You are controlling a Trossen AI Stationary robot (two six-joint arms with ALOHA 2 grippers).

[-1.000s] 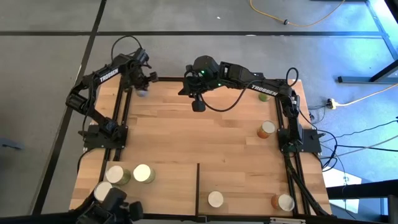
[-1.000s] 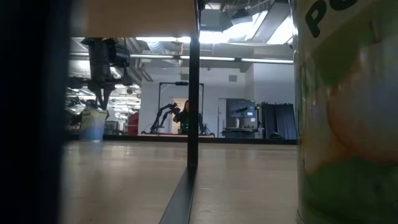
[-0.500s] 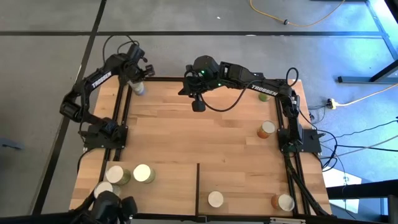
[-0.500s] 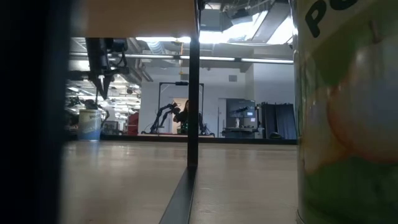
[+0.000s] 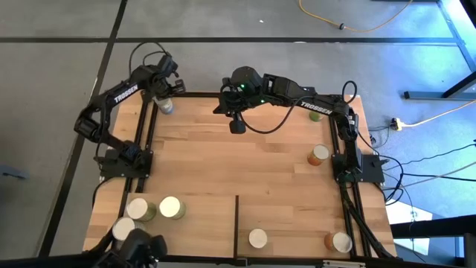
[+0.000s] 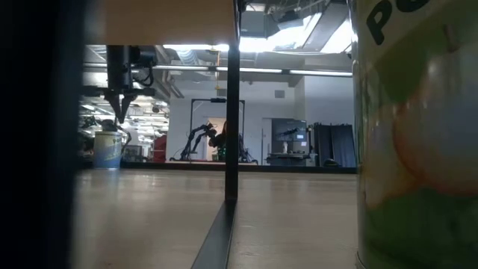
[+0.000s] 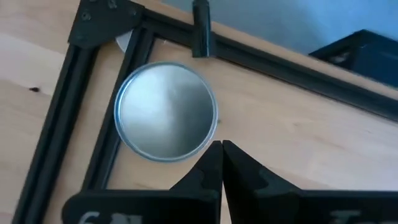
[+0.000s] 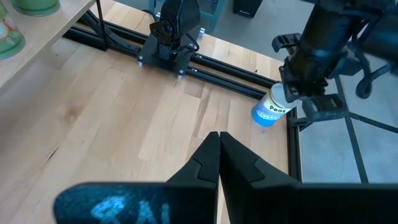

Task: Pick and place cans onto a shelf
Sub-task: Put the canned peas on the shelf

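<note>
From above, the left gripper (image 5: pixel 165 88) hung over the far-left corner of the table (image 5: pixel 253 164), right above a blue-labelled can (image 5: pixel 166 106) standing upright at that corner, and the right gripper (image 5: pixel 237 123) sat poised over the far middle of the boards, holding nothing. On the near side lay the shelf (image 5: pixel 201 219) with its dark divider (image 5: pixel 237 227); three cans (image 5: pixel 170 208) stood grouped at its left end, another cream-topped can (image 5: pixel 258 238) just right of the divider. Down at table level, the left gripper (image 6: pixel 119 112) hovered just above the blue can (image 6: pixel 108 148), fingertips drawn to a narrow point and apart from it, while a big green-labelled can (image 6: pixel 418 134) filled the picture's right. The left wrist camera looked straight down on the can's silver lid (image 7: pixel 166 112), nestled against the black corner frame (image 7: pixel 106 22), the fingers (image 7: pixel 208 177) pressed together beside it. The right wrist camera showed its own fingers (image 8: pixel 211 158) closed on nothing, the left gripper (image 8: pixel 311 68) above the blue can (image 8: pixel 272 109).
</note>
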